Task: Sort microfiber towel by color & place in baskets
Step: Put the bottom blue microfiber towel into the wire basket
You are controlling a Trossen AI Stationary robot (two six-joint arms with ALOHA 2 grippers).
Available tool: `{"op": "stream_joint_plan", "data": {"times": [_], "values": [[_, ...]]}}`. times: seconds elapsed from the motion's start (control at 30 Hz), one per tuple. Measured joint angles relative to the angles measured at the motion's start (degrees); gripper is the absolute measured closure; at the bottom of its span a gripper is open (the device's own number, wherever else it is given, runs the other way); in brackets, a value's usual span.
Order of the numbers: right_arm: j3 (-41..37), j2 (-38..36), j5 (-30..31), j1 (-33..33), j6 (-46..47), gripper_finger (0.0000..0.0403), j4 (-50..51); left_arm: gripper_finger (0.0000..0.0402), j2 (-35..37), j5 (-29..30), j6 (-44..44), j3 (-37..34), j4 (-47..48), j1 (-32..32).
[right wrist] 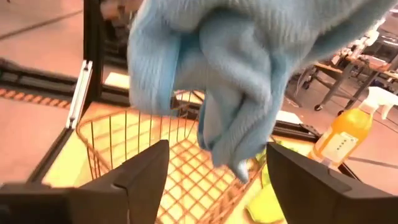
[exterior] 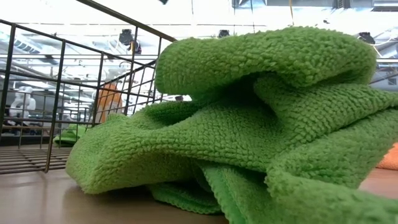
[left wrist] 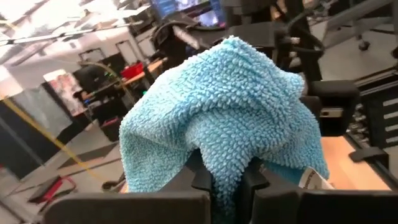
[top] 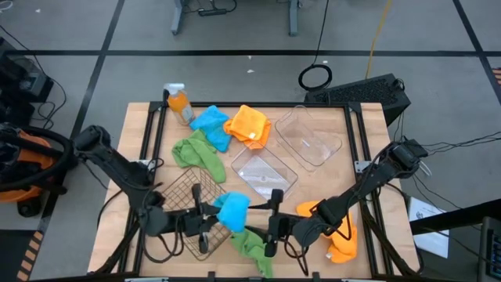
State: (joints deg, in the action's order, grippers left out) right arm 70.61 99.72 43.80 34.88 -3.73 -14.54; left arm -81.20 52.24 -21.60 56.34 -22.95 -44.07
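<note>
My left gripper (top: pixel 211 216) (left wrist: pixel 227 182) is shut on a bright blue towel (top: pixel 232 210) at the right end of the dark wire basket (top: pixel 188 205). My right gripper (top: pixel 271 227) (right wrist: pixel 217 155) faces it, open, a finger on either side of the towel's hanging tip (right wrist: pixel 239 165) without touching. A green towel (top: pixel 252 244) (exterior: pixel 249 124) lies crumpled at the near edge. A second green towel (top: pixel 196 153), a blue one (top: pixel 210 125) and an orange one (top: pixel 249 125) lie mid-table. Another orange towel (top: pixel 341 237) lies under the right arm. My left gripper pinches the blue towel between its two fingers at a bunched fold (left wrist: pixel 225 163) near the cloth's middle; how many layers, I cannot tell. The fingers reach level from the table's left. The towel is lifted clear, mounded over the fingertips, its free end (right wrist: pixel 236 143) hanging slack.
Two clear tubs (top: pixel 266 174) (top: pixel 310 138) sit right of the table's centre. An orange spray bottle (top: pixel 179 102) (right wrist: pixel 344 134) stands at the far left corner. The wire basket's rim (exterior: pixel 62 37) rises just left of the near green towel.
</note>
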Motion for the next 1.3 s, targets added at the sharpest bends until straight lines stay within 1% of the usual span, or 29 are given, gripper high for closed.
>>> {"op": "stream_joint_plan", "data": {"times": [0.1, 0.2, 0.43, 0.5, 0.63, 0.8, 0.93, 1.07, 1.17, 1.3], "values": [[0.0, 0.0, 0.0, 0.6, 0.8, 0.0138, 2.8, 0.0384, 0.8, 4.2, 2.5, 0.0, 4.3, -1.4], [0.0, 0.0, -0.1, 1.2, 3.1, 0.0141, 6.0, 0.0384, 1.4, 8.0, 8.2, 0.0, 11.4, -2.3], [0.0, -0.6, -0.2, 2.4, 5.8, 0.0159, 13.2, 0.0374, 3.7, 8.1, 28.9, -0.1, 29.1, -3.0], [0.0, -0.6, -0.1, 2.4, 6.5, 0.0165, 14.4, 0.0373, 4.3, 6.7, 34.4, -0.1, 33.5, -3.2], [0.0, -0.6, -0.1, 2.2, 7.3, 0.0177, 14.6, 0.0375, 4.8, 1.4, 43.7, -0.1, 39.7, -3.3], [0.0, -0.6, -0.2, 1.1, 9.5, 0.0193, 14.4, 0.0375, 4.8, -5.4, 52.4, -0.1, 47.6, -3.3], [0.0, -0.6, -0.2, 0.8, 9.7, 0.0202, 14.3, 0.0375, 4.8, -7.9, 58.8, -0.1, 55.2, -3.3], [0.0, -0.6, -0.2, 0.7, 9.4, 0.0207, 13.3, 0.0375, 4.8, -9.6, 62.6, -0.1, 61.0, -3.3], [0.0, -0.6, -0.1, 0.7, 9.0, 0.0209, 12.9, 0.0375, 4.8, -11.0, 63.4, -0.1, 64.6, -3.3], [0.0, -0.6, -0.2, 0.6, 9.0, 0.0209, 12.9, 0.0375, 4.8, -11.0, 64.9, -0.6, 67.4, -2.7]]}}
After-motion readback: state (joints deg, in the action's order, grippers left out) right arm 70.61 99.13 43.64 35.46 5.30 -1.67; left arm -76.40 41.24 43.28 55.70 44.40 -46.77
